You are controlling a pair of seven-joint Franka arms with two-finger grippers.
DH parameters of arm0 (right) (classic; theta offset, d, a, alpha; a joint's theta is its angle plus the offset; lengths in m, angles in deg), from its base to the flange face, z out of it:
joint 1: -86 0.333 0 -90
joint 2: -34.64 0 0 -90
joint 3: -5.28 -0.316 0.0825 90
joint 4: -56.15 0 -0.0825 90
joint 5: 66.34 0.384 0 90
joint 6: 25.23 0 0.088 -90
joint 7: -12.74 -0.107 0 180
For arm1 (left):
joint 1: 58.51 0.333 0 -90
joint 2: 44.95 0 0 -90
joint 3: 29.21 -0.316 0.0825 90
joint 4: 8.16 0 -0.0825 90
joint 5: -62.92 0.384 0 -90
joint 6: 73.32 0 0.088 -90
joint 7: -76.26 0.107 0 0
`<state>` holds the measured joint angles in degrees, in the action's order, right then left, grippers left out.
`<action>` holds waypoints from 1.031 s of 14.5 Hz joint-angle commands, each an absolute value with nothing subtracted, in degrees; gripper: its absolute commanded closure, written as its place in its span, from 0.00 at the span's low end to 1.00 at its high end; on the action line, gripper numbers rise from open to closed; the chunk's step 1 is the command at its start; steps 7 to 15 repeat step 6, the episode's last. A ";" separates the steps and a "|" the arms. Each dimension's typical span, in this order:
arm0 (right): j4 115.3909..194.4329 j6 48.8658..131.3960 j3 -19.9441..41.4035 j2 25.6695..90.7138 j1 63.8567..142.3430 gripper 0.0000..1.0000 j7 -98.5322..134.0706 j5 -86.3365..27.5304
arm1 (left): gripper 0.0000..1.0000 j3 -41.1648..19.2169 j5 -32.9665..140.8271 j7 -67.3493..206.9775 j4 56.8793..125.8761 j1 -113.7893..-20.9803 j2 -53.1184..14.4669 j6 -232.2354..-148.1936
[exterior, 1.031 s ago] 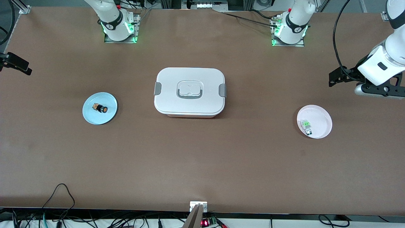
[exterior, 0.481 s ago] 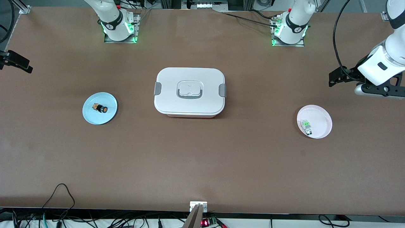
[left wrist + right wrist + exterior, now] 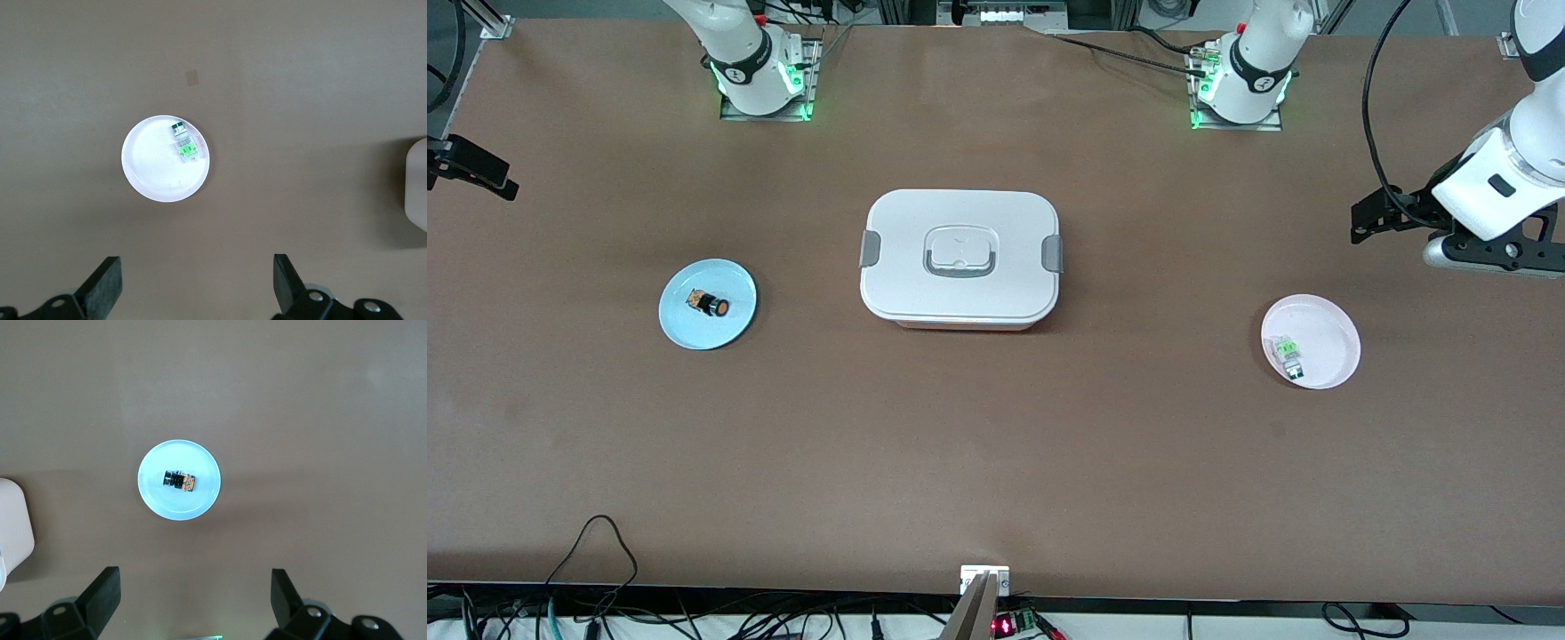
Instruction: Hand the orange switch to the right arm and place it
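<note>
Mid-left of frame: the orange switch (image 3: 711,304) on its blue plate (image 3: 734,329) is light, rigid and roll-prone; pinch its black barrel. Left claw (image 3: 193,287) over the desk (image 3: 996,444) near the pink plate (image 3: 1343,342), right claw (image 3: 193,603) above the blue plate, both wide, empty.

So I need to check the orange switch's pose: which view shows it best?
The right wrist view: the switch lies centred on the blue plate, seen from above. The front view shows it small; the left wrist view misses it.

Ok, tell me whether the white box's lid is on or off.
On. The lid sits flush on the white box, with the grey latches at both ends lying against its sides and the handle folded flat.
</note>
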<state>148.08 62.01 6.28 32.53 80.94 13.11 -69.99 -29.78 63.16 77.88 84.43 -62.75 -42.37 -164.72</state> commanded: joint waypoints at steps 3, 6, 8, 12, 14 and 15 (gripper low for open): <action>147.38 60.99 6.60 32.09 81.34 0.00 13.09 -69.33 | 0.00 -30.00 65.56 77.67 82.72 -63.26 -41.87 -163.32; 147.38 60.91 6.51 32.09 81.34 0.00 13.09 -69.24 | 0.00 -30.00 65.56 77.67 82.72 -63.17 -41.87 -163.32; 147.38 60.91 6.51 32.09 81.34 0.00 13.09 -69.24 | 0.00 -30.00 65.56 77.67 82.72 -63.17 -41.87 -163.32; 147.38 60.91 6.51 32.09 81.34 0.00 13.09 -69.24 | 0.00 -30.00 65.56 77.67 82.72 -63.17 -41.87 -163.32; 147.38 60.91 6.51 32.09 81.34 0.00 13.09 -69.24 | 0.00 -30.00 65.56 77.67 82.72 -63.17 -41.87 -163.32; 147.38 60.91 6.51 32.09 81.34 0.00 13.09 -69.24 | 0.00 -30.00 65.56 77.67 82.72 -63.17 -41.87 -163.32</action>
